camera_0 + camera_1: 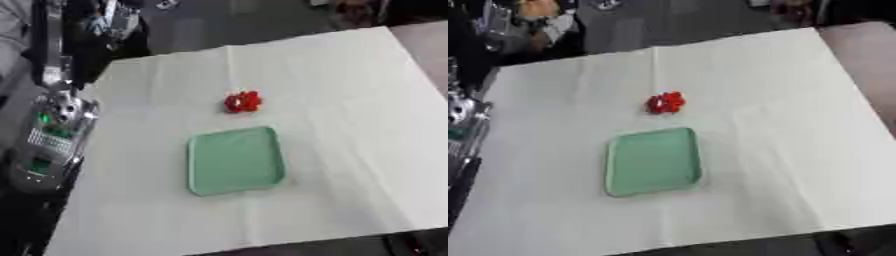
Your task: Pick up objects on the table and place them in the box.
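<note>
We have not started: the red object (242, 101) sits on the table (350, 90), just beyond the empty green tray (235, 160). Our left arm (48, 140) waits at the table's edge; we cannot tell its fingers' state, and no right hand shows.

Table (350, 150) under a white cloth, faint fold creases across it. Shallow green tray (236, 161) sits near centre, nothing in it. Small red object (242, 101), lumpy, shape unclear, lies at the tray's 12 o'clock, near but apart. Table lies askew in view.
</note>
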`<state>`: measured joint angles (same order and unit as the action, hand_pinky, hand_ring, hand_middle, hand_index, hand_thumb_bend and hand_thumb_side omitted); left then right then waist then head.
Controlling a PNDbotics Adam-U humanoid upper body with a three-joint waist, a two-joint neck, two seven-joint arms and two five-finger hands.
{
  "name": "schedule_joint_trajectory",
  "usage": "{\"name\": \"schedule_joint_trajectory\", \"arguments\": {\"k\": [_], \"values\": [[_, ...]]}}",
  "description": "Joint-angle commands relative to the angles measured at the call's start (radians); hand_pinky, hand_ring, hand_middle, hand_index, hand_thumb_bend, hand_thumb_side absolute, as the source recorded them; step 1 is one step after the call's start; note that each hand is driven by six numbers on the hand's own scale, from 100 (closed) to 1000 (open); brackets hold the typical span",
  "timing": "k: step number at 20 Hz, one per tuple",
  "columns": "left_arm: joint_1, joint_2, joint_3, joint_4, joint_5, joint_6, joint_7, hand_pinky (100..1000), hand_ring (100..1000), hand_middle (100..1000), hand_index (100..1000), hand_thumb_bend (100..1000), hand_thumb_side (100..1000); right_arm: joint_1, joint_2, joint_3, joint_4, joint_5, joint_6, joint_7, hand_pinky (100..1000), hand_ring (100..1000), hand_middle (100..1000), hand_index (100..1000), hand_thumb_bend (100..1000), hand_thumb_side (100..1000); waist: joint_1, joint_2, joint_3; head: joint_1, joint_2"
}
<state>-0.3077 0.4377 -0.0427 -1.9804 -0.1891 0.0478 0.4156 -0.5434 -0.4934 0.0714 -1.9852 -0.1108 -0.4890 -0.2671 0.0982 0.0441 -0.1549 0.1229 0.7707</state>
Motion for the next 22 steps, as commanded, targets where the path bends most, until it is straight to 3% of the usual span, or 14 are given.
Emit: {"name": "schedule_joint_trajectory", "arguments": {"k": [1,5,8,9,10,11,12,13,15,16,17,18,22], "values": [[-0.005,0.026,0.012,-0.020,0.003,-0.003,0.003,353,526,625,740,527,683,-0.011,-0.020,-0.005,-0.015,0.000,-0.002,0.004,227,298,368,394,170,327,-0.006,-0.012,0.000,0.009,-0.001],[-0.004,0.026,0.012,-0.020,0.003,-0.004,0.003,353,526,625,740,527,683,-0.008,-0.020,-0.005,-0.015,0.004,0.005,0.009,237,307,379,402,156,352,-0.006,-0.013,0.005,0.009,-0.001],[-0.001,0.024,0.014,-0.020,0.004,-0.004,0.004,354,526,625,740,527,683,-0.008,-0.020,-0.008,-0.015,0.042,0.042,0.056,272,346,419,439,134,392,-0.005,-0.016,0.015,0.012,-0.001],[0.000,0.024,0.015,-0.020,0.004,-0.004,0.006,355,526,625,740,527,683,-0.007,-0.025,-0.008,-0.015,0.069,0.067,0.090,308,406,475,499,111,473,-0.006,-0.018,0.018,0.010,-0.001],[0.002,0.023,0.016,-0.020,0.004,-0.004,0.007,355,526,625,740,527,683,-0.009,-0.028,-0.008,-0.015,0.096,0.096,0.126,306,401,471,494,113,464,-0.006,-0.020,0.021,0.007,-0.001],[0.003,0.023,0.016,-0.020,0.004,-0.004,0.008,356,527,625,740,527,683,-0.013,-0.038,-0.004,-0.015,0.120,0.123,0.162,338,465,521,543,126,574,-0.008,-0.023,0.023,0.000,-0.001],[0.003,0.024,0.016,-0.020,0.004,-0.004,0.008,356,526,625,740,527,683,-0.021,-0.050,0.001,-0.015,0.145,0.153,0.205,330,452,510,533,122,547,-0.010,-0.025,0.026,-0.007,-0.001],[0.004,0.024,0.015,-0.020,0.004,-0.004,0.007,356,527,625,740,527,683,-0.029,-0.061,0.005,-0.015,0.166,0.176,0.243,385,546,592,589,161,656,-0.012,-0.027,0.028,-0.014,-0.001],[0.005,0.023,0.013,-0.020,0.005,-0.005,0.005,356,526,625,740,527,683,-0.061,-0.100,0.027,-0.015,0.207,0.232,0.327,435,631,668,639,161,687,-0.015,-0.031,0.035,-0.031,-0.001],[0.006,0.022,0.013,-0.020,0.006,-0.005,0.005,356,526,625,740,527,683,-0.080,-0.115,0.038,-0.011,0.224,0.256,0.362,430,624,664,634,189,733,-0.016,-0.033,0.038,-0.038,-0.001],[0.006,0.021,0.013,-0.020,0.006,-0.005,0.005,357,527,625,740,527,683,-0.103,-0.131,0.050,-0.001,0.239,0.273,0.394,495,704,734,688,211,808,-0.018,-0.034,0.041,-0.046,-0.001],[0.005,0.020,0.013,-0.020,0.005,-0.005,0.005,357,527,625,740,527,683,-0.134,-0.146,0.065,0.026,0.259,0.284,0.426,508,716,743,697,215,820,-0.019,-0.034,0.044,-0.055,-0.001],[0.003,0.016,0.013,-0.020,0.003,-0.005,0.005,356,527,624,740,527,683,-0.242,-0.171,0.116,0.164,0.330,0.278,0.501,596,779,786,738,229,870,-0.020,-0.032,0.049,-0.072,-0.001]]}}
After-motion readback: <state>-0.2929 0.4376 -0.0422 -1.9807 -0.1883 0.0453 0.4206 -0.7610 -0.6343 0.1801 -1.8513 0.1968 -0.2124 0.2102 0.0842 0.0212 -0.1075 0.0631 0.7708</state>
